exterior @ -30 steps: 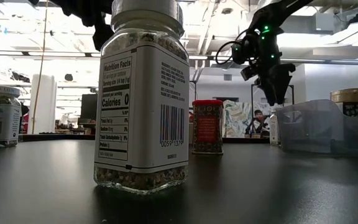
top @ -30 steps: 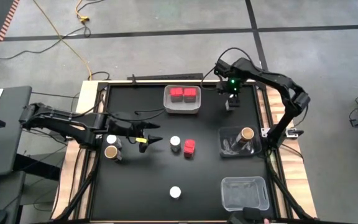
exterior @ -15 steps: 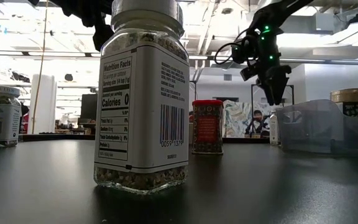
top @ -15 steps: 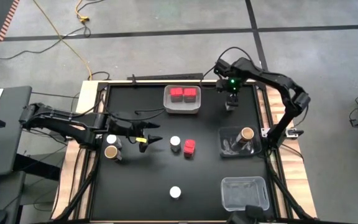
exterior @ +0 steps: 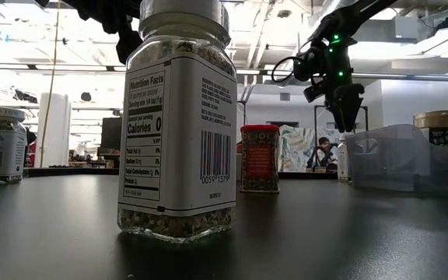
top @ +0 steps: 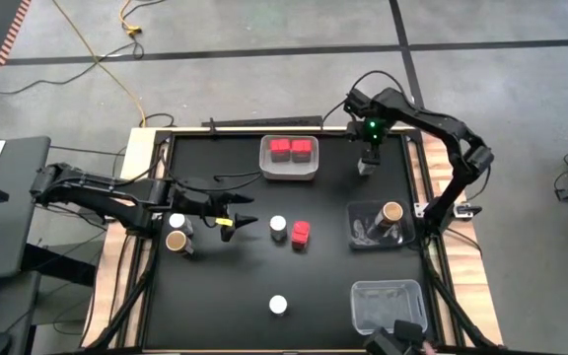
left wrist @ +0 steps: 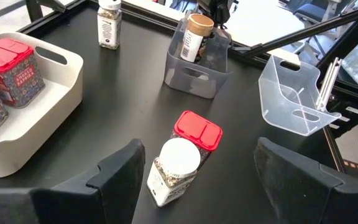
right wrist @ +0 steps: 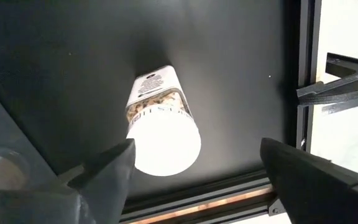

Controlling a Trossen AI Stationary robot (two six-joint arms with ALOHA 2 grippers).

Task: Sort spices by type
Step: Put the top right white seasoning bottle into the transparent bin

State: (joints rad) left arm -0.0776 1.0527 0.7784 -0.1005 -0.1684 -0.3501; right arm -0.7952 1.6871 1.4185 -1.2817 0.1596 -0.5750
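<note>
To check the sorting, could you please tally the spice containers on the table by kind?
Red boxes: 3
White-lidded jars: 4
Brown-lidded jars: 2
Total: 9

The white-lidded jar (exterior: 176, 124) nearest the low camera carries a label with "Nutrition Facts", "Calories 0", smaller rows reading "Total Fat 0g" and 0% figures, and at about 3 o'clock a barcode. Its digits are too small to read surely.
</note>
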